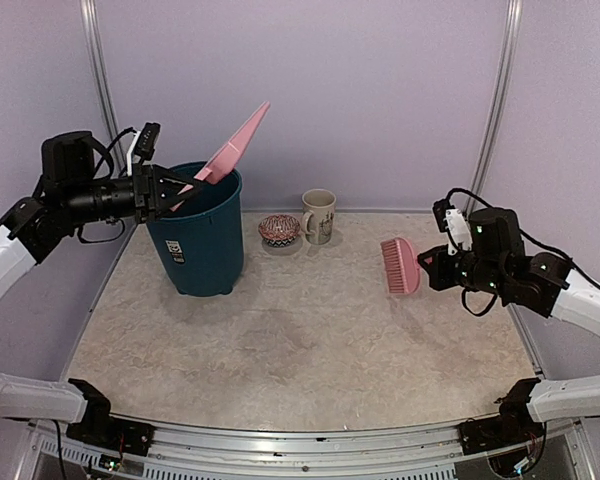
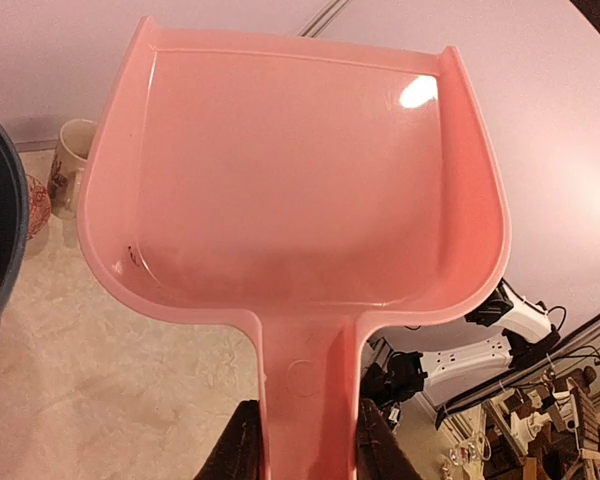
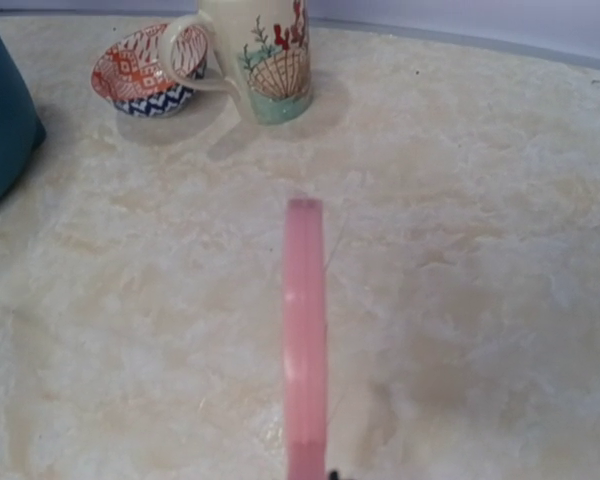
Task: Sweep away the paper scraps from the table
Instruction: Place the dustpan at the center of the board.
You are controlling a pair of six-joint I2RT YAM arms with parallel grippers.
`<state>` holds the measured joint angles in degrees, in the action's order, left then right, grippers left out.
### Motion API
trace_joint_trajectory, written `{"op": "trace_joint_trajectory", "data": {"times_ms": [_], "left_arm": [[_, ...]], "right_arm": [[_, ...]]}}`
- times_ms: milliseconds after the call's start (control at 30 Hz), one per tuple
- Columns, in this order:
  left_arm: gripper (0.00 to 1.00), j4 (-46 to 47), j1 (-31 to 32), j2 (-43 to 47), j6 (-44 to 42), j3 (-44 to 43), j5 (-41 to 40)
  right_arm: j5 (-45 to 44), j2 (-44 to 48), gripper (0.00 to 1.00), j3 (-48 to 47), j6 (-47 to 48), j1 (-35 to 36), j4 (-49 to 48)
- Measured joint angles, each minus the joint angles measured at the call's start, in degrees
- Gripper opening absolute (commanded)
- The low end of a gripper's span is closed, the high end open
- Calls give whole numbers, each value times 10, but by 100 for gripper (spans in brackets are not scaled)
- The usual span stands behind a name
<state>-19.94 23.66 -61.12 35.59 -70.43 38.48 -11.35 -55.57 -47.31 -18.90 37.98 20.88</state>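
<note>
The mottled beige surface [image 1: 310,350] carries a teal bin [image 1: 195,250] at far left, its inside hidden, and the paper scraps cannot be made out in any view. The left jaws grip the handle of the pink dustpan [image 2: 300,180], tilted up over the bin's rim; the right jaws are closed on the pink brush [image 1: 400,265] at right, the grip itself cut off in the wrist view. A mug [image 1: 320,215] and smaller patterned bowl [image 1: 278,230] stand together at the far edge.
</note>
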Motion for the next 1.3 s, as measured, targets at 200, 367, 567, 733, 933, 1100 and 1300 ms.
{"op": "trace_joint_trajectory", "data": {"times_ms": [200, 367, 567, 733, 933, 1100, 1300], "left_arm": [[0, -64, 140, 7, -65, -1, -153], [0, -95, 245, 6, -98, -1, -275], [0, -101, 333, -23, -113, 8, -394], [0, -102, 378, -87, -116, 21, -440], [0, -101, 406, -185, -117, 20, -469], [0, -106, 417, -272, -117, 4, -488], [0, -123, 424, -360, -114, -63, -517]], "right_arm": [[-12, 4, 0, 7, 7, -3, -14], [-37, 20, 0, 12, 9, -3, -17], [-73, 37, 0, 13, 9, -3, -19], [-100, 56, 0, 21, 9, -3, -20], [-124, 63, 0, 31, 11, -3, -19], [-139, 65, 0, 33, 13, -3, -18], [-149, 67, 0, 33, 14, -3, -16]]}}
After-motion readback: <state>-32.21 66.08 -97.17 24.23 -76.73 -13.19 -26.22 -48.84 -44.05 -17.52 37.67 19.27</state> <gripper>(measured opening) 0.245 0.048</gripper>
